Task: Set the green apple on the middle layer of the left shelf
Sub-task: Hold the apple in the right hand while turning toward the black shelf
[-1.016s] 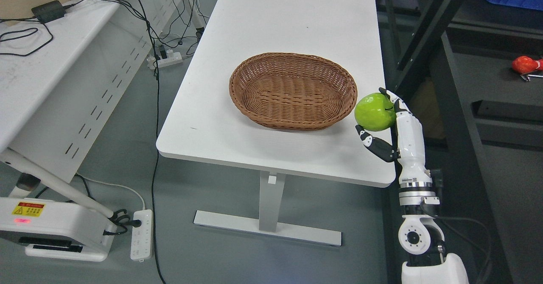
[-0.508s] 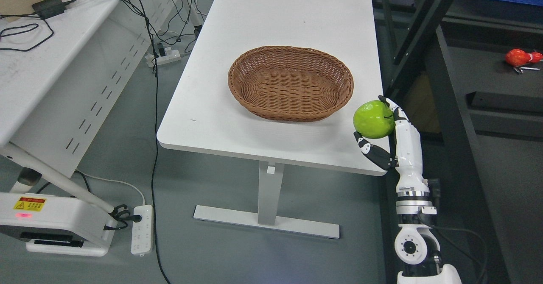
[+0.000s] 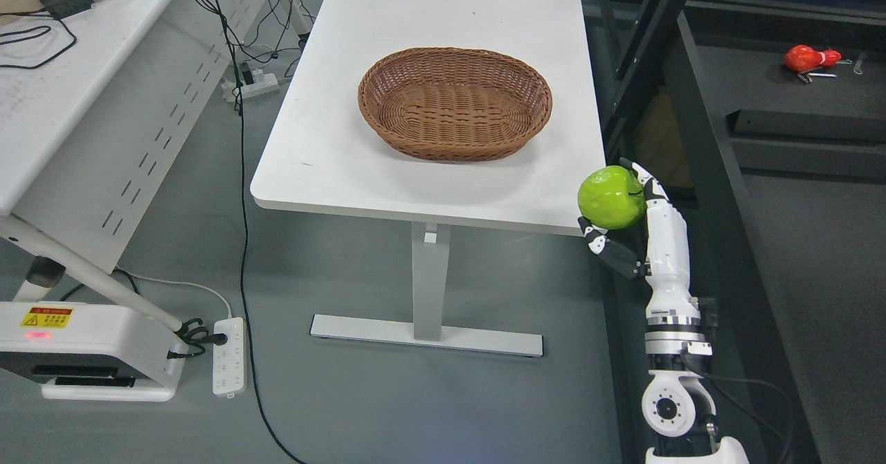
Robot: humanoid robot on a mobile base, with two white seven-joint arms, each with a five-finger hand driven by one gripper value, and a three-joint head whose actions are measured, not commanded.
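At lower right, just off the near right corner of the counter [image 3: 443, 194], the right hand [image 3: 640, 225] stands upright on its arm, fingers [image 3: 609, 249] and thumb clamped around the green apple [image 3: 612, 198]. Apple: bright yellow-green, glossy, roundish with a slightly lumpy outline; a short dark stem mark shows at its right side against the palm. It is held clear of the counter surface, overlapping the counter's rounded corner in this view. Wicker basket [image 3: 455, 104]: brown, oval, toward the middle of the counter, well apart from the apple, with bare counter surface around it on all sides. Dark shelf frame [image 3: 699, 125]: to the right of the hand, its upright and edge running close beside the arm; a red object [image 3: 803, 57] lies on a dark shelf surface at upper right. Grey floor lies open between the counter and a second white table [image 3: 48, 125] at left, crossed by cables and a power strip [image 3: 228, 363].
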